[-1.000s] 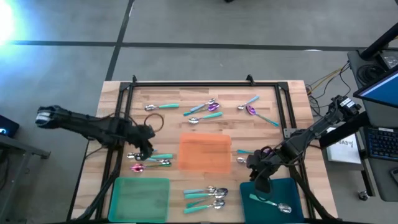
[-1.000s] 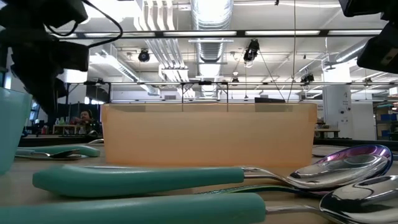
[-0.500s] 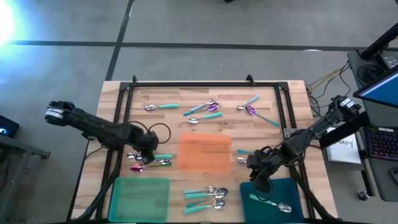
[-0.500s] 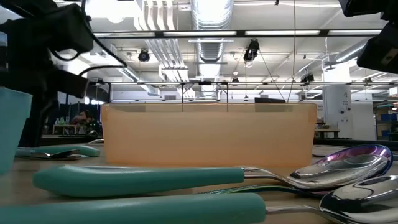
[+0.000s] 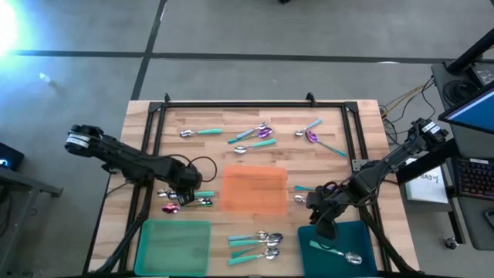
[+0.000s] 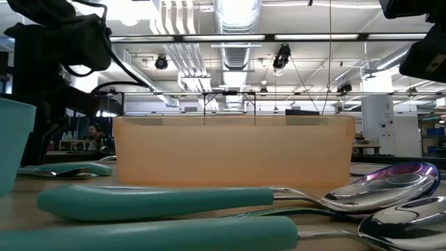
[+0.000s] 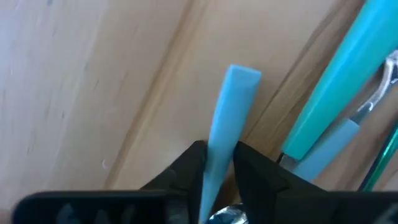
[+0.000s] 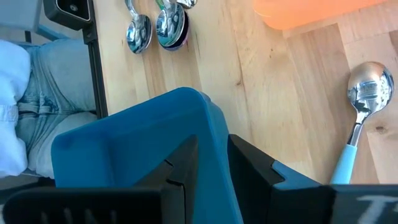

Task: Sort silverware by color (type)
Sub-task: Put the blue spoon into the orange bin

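Small spoons with teal or light-blue handles lie scattered on the wooden table. My left gripper (image 5: 185, 194) is down among several spoons (image 5: 189, 202) left of the orange tray (image 5: 255, 189); it is shut on a light-blue-handled spoon (image 7: 233, 99). A teal handle (image 7: 336, 87) lies right beside that spoon. My right gripper (image 5: 324, 228) is at the far left corner of the blue tray (image 5: 347, 243) and is part open at its wall. One spoon (image 5: 340, 251) lies inside that tray. Another spoon (image 8: 367, 93) lies on the wood near it. My left gripper (image 7: 217, 152) pinches the light-blue handle (image 7: 214, 140) between its two fingers, near the bowl end. The fingers come from above and stand across the handle, and the free end (image 7: 244, 73) points away over the wood. Whether the spoon is lifted does not show. My right gripper (image 8: 212, 142) has the blue tray's wall (image 8: 208, 118) between its fingers, one finger inside the tray and one outside. It comes from above at the tray's far left corner. In the high view the tray sits at the table's near edge.
A green tray (image 5: 174, 245) sits at the near left. More spoons lie at the far middle (image 5: 251, 135), far right (image 5: 316, 135) and near middle (image 5: 258, 243), the last filling the low view (image 6: 160, 202). A black frame (image 5: 255, 104) rims the table. A person's legs (image 8: 31, 93) show beyond the edge.
My left arm has reached farther over the table, and its gripper has moved a little toward the near edge and the orange tray, down to the spoons. My right arm and the blue tray have kept still.
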Controlling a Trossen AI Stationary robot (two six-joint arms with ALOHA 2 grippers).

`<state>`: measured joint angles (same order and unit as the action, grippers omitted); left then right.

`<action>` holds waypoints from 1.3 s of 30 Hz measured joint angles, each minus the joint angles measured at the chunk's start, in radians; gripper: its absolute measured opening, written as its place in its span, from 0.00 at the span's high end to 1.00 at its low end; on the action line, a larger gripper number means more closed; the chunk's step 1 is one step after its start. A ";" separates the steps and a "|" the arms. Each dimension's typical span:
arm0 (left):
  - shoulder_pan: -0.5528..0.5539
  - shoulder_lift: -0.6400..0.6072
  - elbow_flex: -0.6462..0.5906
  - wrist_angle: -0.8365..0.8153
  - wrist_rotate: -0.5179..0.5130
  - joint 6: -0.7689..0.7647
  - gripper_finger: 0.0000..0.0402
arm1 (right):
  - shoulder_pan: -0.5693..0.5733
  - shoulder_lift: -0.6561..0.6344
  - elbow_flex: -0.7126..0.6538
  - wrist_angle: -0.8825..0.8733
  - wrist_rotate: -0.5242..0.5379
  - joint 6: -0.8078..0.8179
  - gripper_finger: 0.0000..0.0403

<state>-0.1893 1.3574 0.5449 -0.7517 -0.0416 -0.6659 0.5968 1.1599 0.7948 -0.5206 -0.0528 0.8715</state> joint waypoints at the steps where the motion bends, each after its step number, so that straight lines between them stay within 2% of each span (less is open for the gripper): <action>1: 0.000 -0.005 0.007 0.000 -0.001 0.003 0.89 | 0.000 0.000 0.000 0.000 0.000 0.000 0.80; 3: 0.000 -0.011 0.013 -0.001 -0.007 0.003 0.94 | 0.000 0.000 0.000 0.000 0.000 0.000 0.80; 7: 0.000 -0.012 0.015 0.008 -0.056 -0.007 0.94 | 0.000 0.000 0.000 0.000 0.001 0.000 0.80; 13: 0.005 -0.011 0.040 -0.010 -0.249 -0.008 0.94 | 0.000 0.000 0.000 0.001 0.002 0.000 0.80; 17: 0.004 -0.012 0.117 -0.009 -0.312 0.038 0.94 | 0.000 0.000 0.000 0.000 0.005 0.000 0.80; 24: 0.004 -0.014 0.322 -0.009 -0.423 0.187 0.94 | 0.000 0.000 0.000 0.000 0.031 0.000 0.80; 28: 0.004 -0.014 0.423 0.004 -0.499 0.246 0.94 | 0.001 0.002 0.000 0.000 0.077 0.000 0.80; 32: 0.004 -0.016 0.476 0.122 -0.507 0.323 0.94 | 0.000 0.002 -0.001 0.000 0.091 -0.016 0.80; 39: 0.003 -0.002 0.447 0.409 -0.491 0.413 0.91 | 0.001 0.002 -0.002 -0.005 0.109 -0.046 0.80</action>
<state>-0.1864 1.3551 0.9920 -0.3426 -0.5321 -0.2527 0.5976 1.1614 0.7925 -0.5259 0.0563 0.8251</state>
